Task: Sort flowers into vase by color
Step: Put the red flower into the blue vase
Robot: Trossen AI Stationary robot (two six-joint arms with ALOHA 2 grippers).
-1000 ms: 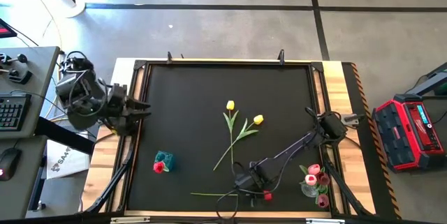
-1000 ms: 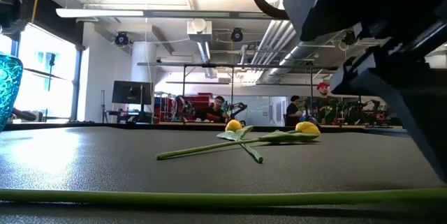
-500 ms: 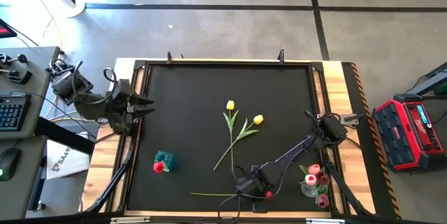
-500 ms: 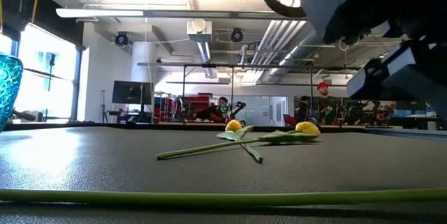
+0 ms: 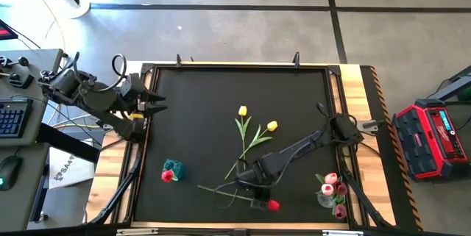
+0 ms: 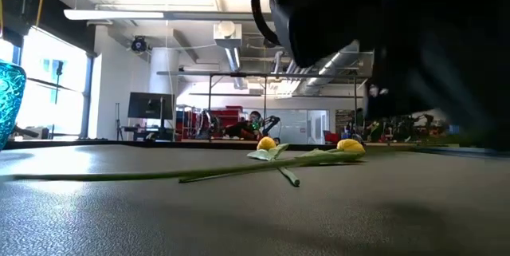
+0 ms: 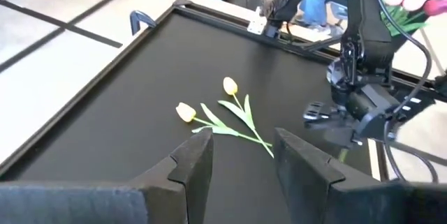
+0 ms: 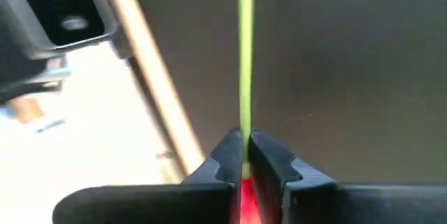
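**Right end effector pinches the red tulip's stem near the front edge**

At about nine o'clock of the black surface (image 5: 221,96), the left end effector (image 5: 156,102) hangs over the left border, its fingers (image 7: 199,161) spread apart with nothing between them.

Toward seven o'clock stands a teal vase (image 5: 173,167) with a red flower (image 5: 167,176) at it.

Near the centre lie two yellow tulips (image 5: 243,111) (image 5: 272,126), their green stems crossing and running down toward six o'clock. From the left wrist view the same pair lies just beyond that arm's fingertips.

At about six o'clock, the right end effector (image 5: 254,190) is pressed together on the thin green stem of the red tulip (image 5: 273,205). The stem runs out to its nine o'clock side, while the red bud sits at its five o'clock, just beside the fingers. The right wrist view shows the stem clamped between the two fingertips (image 8: 227,155), with red right behind them.

At four o'clock, by the right border, a clear vase (image 5: 326,199) holds pink tulips (image 5: 335,186).
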